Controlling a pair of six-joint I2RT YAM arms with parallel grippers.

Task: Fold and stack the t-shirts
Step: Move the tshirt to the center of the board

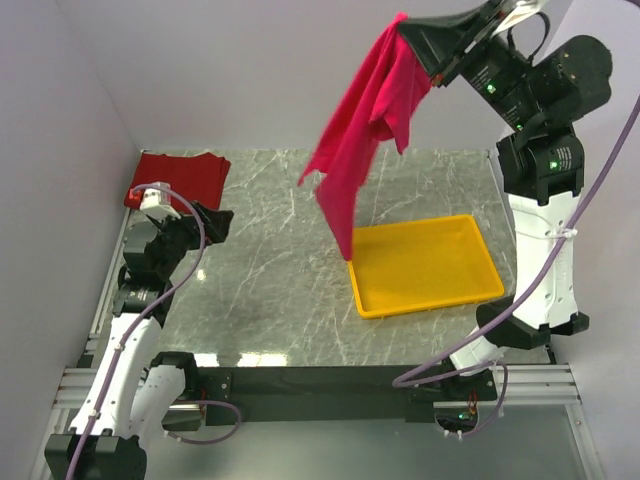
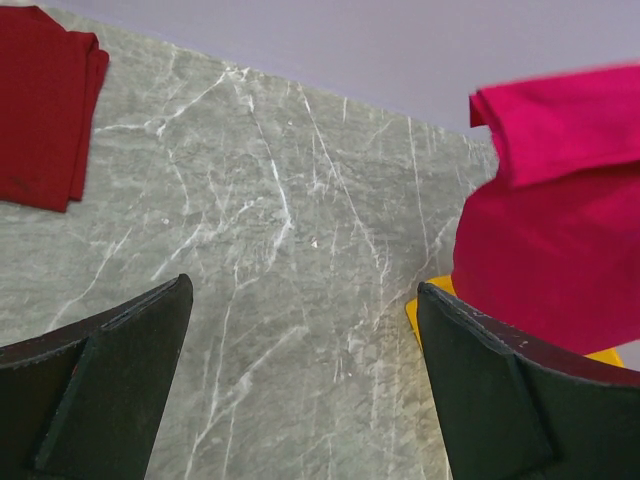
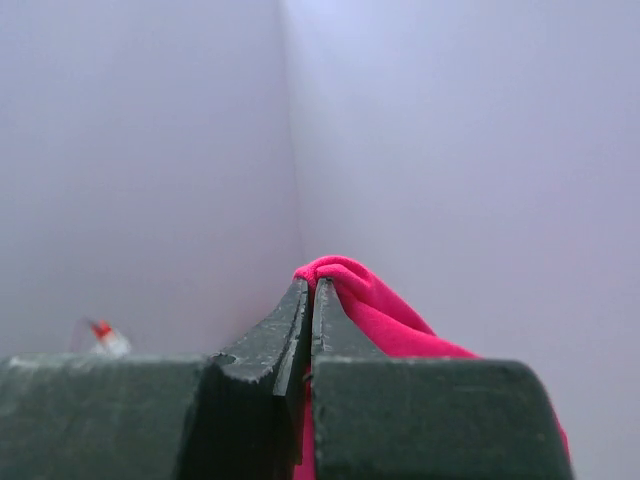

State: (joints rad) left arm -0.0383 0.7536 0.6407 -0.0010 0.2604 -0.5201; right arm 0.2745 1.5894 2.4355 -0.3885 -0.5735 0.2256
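Observation:
My right gripper (image 1: 412, 32) is raised high at the back right and shut on the crimson t-shirt (image 1: 360, 130), which hangs down from it above the table. Its lower tip hangs just over the left edge of the yellow tray (image 1: 425, 265). In the right wrist view the jaws (image 3: 310, 290) pinch a fold of the crimson cloth (image 3: 375, 305). The maroon t-shirt (image 1: 180, 175) lies folded at the table's far left corner; it also shows in the left wrist view (image 2: 40, 105). My left gripper (image 1: 215, 222) is open and empty, low at the left, its fingers (image 2: 120, 380) wide above bare table.
The yellow tray stands on the grey marble table (image 1: 270, 260) at the right, and its corner shows in the left wrist view (image 2: 415, 320). Lilac walls close in the left and back sides. The hanging crimson cloth (image 2: 560, 220) fills the right of the left wrist view.

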